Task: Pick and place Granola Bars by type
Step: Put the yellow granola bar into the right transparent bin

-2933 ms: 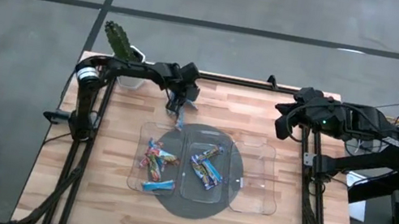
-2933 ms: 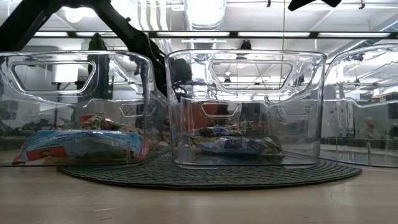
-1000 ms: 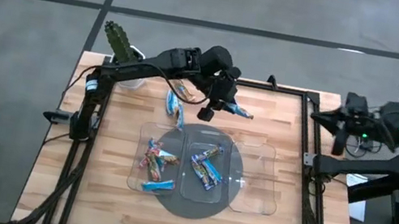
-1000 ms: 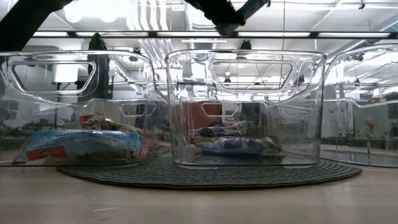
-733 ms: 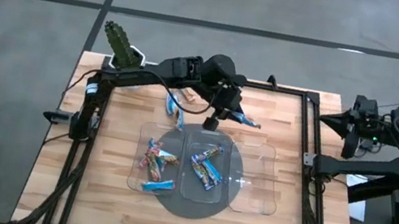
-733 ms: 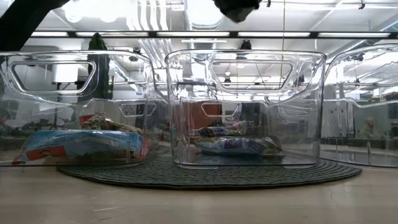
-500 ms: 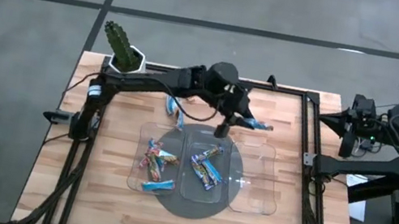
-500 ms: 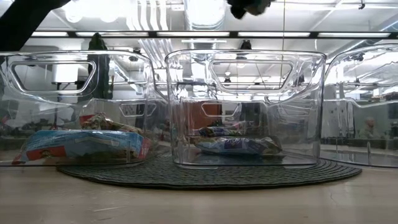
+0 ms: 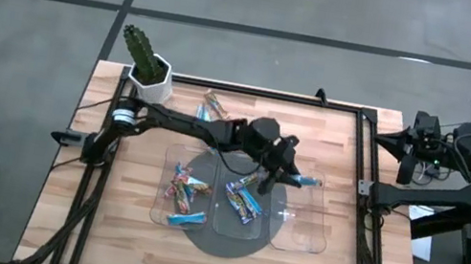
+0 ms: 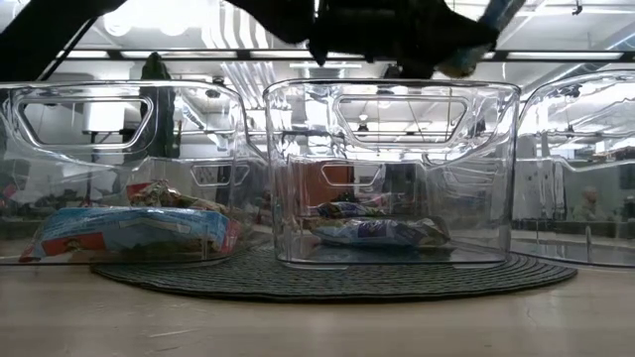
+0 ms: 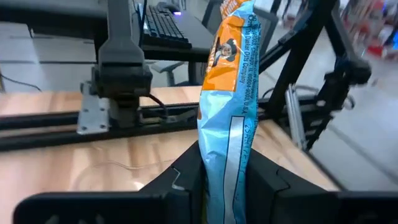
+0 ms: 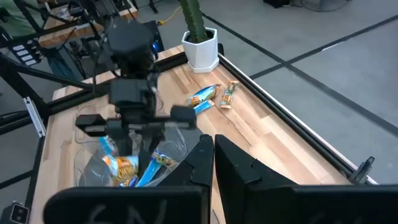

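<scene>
High view looked straight down; low view sat level, close in front of the trays; both shared those trays

- We note the left arm: slim matte-black links, with a silver-white band by its base joint.
- Left claw: two broad black fingers with angular, chamfered edges.
- Right arm: bulkier black housings, loose black cables, one small green light.
- Right claw: flat black fingers, squared tips.
</scene>
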Controlling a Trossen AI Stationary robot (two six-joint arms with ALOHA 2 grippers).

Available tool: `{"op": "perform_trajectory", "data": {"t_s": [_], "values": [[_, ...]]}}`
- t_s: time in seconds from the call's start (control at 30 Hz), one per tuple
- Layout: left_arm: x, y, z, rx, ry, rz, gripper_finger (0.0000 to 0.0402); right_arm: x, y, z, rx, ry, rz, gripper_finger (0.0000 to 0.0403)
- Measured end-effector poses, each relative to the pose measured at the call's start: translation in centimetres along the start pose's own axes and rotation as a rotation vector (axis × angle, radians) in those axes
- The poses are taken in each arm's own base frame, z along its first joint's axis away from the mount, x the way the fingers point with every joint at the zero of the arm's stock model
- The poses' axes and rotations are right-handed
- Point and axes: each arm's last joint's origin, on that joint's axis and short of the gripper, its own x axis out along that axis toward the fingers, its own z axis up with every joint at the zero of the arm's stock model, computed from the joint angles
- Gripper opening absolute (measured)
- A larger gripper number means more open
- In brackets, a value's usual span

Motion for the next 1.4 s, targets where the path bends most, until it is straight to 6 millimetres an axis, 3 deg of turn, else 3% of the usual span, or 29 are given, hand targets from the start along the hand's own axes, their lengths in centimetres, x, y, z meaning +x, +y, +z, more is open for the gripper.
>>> {"op": "perform_trajectory", "data": {"t_s": [0.23,0.47,0.83,1.1,1.23,1.4], "values": [[0.7,0.0,-1.1,-0.052,-0.058,0.028,0.0065,0.3,0.0,-0.2,0.004,0.003,-0.028,0.0009],[0.8,0.1,-0.4,-0.084,-0.074,0.026,0.0070,0.9,0.0,-0.5,0.010,0.020,-0.035,0.0009],[0.8,0.1,-0.5,-0.118,-0.028,0.040,0.0190,1.2,0.0,-0.7,0.039,0.029,-0.038,0.0009],[0.7,0.0,-0.4,-0.085,0.030,0.045,0.0208,1.2,0.0,-0.7,0.041,0.021,-0.057,0.0009],[0.5,-0.1,0.8,-0.040,0.065,0.045,0.0204,1.2,0.0,-0.7,0.040,0.018,-0.064,0.0009],[-0.6,0.1,3.8,0.040,0.100,0.056,0.0176,1.2,0.0,-0.7,0.038,0.017,-0.064,0.0009]]}}
